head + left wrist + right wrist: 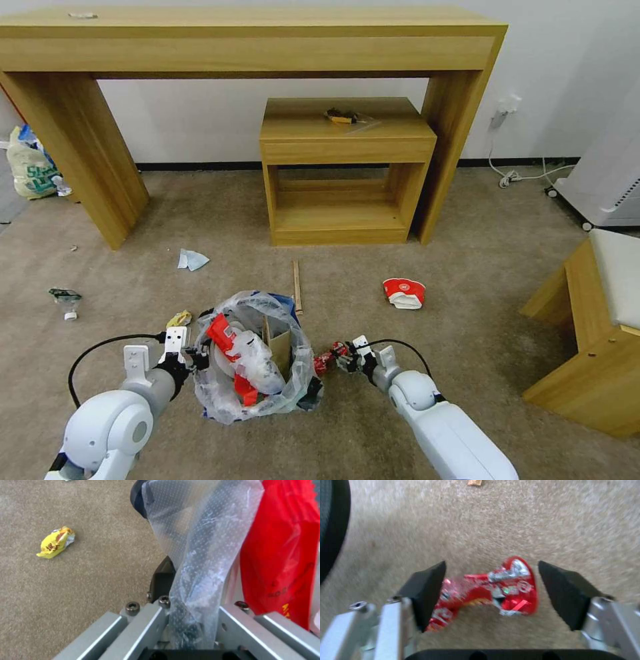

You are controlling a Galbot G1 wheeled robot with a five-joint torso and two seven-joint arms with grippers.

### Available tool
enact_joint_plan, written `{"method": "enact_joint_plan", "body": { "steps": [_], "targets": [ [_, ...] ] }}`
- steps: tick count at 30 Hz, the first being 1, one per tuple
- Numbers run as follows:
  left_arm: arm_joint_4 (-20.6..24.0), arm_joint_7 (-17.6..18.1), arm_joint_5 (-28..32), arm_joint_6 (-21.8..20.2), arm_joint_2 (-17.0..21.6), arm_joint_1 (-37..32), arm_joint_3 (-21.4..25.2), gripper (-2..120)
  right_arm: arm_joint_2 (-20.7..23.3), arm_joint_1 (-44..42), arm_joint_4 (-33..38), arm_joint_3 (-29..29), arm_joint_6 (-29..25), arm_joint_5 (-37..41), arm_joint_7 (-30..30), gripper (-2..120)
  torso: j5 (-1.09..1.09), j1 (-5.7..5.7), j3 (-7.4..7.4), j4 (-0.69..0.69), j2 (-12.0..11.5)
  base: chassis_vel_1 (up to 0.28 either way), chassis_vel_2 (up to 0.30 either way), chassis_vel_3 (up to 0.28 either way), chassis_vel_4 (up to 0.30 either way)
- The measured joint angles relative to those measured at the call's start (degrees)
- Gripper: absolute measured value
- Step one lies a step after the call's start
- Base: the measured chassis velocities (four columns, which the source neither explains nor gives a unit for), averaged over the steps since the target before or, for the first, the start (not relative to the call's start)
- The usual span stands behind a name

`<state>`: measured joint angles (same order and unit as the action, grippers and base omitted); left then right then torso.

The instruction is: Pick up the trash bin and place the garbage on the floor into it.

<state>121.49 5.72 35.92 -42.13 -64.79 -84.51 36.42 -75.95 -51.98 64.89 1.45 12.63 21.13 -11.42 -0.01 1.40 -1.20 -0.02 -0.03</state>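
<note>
Bin (257, 363) position was on the carpet (467, 280) directly before the robot, between the two arms, with red wrappers, a piece of cardboard and clear plastic already inside. Its liner bag (196, 555) was thin and crinkly; it would probably yield and slip under load, so the dark rim beneath looked the safer hold. The left gripper (175, 357) was at the bin's left edge, jaws closed on a gathered fold of the liner and, apparently, the rim.

The right gripper (490, 595) was lowered just right of the bin, jaws wide apart and straddling a crumpled red wrapper (493, 591) lying flat on the carpet; one pad was touching or nearly touching it, the other stood clear. The wrapper appeared light, soft and slick, best pinched across its bunched middle.

Remaining litter lay apart: a yellow wrapper (55, 542) left of the bin, a wooden stick (297, 287) beyond it, a red cup (404, 293), a tissue (192, 259).

Bin wall and base were hidden by the liner. Actual contact with the rim could not be confirmed.
</note>
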Motion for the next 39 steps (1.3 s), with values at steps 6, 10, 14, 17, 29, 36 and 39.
{"method": "enact_joint_plan", "body": {
  "steps": [6, 10, 14, 17, 29, 36, 39],
  "targets": [
    [-0.16, 0.07, 0.03, 0.00, -0.02, 0.02, 0.00, 0, -0.49, -0.04, 3.37, -0.38, 4.28, 5.60, 7.41, 98, 0.00, 0.00, 0.00, 0.00, 0.00, 0.000, 0.000, 0.000, 0.000],
    [-0.45, 0.08, 0.04, 0.00, -0.05, 0.20, -0.07, 0, 1.15, 0.17, 5.31, -0.42, 5.43, 5.81, 6.20, 100, -0.02, 0.00, 0.00, -0.02, 0.00, 0.000, 0.000, 0.000, 0.000],
    [-0.54, 0.08, -0.02, 0.00, -0.24, 0.30, -0.50, 0, 1.38, 0.85, 5.52, -0.56, 7.70, 7.78, 8.05, 100, 0.00, 0.00, 0.00, -0.01, 0.00, 0.000, 0.000, 0.000, 0.000],
    [-0.64, 0.10, -0.05, 0.00, -0.28, 0.44, -0.66, 0, 0.48, 1.58, 6.80, -1.13, 11.92, 15.24, 15.83, 100, 0.01, 0.00, 0.00, -0.01, 0.00, 0.000, 0.000, 0.000, 0.000],
    [-0.69, 0.16, -0.20, 0.00, -0.39, 0.33, -0.77, 0, -4.15, 5.38, 10.01, -1.66, 20.77, 45.67, 45.65, 100, -0.01, 0.00, 0.00, 0.00, 0.00, 0.000, 0.000, 0.000, 0.000],
    [-0.62, 0.29, -0.23, -0.01, -0.32, 0.31, -0.92, 0, -6.67, 7.87, 7.40, -1.18, 20.29, 54.79, 54.17, 100, -0.01, 0.00, 0.00, -0.01, 0.00, 0.000, 0.000, 0.000, 0.000],
    [-0.62, 0.34, -0.27, -0.01, -0.33, 0.22, -0.90, 0, -7.59, 8.49, 6.44, -0.86, 19.61, 57.82, 56.88, 100, -0.01, 0.00, 0.00, -0.01, 0.00, 0.000, 0.000, 0.000, 0.000]
  ]
}}
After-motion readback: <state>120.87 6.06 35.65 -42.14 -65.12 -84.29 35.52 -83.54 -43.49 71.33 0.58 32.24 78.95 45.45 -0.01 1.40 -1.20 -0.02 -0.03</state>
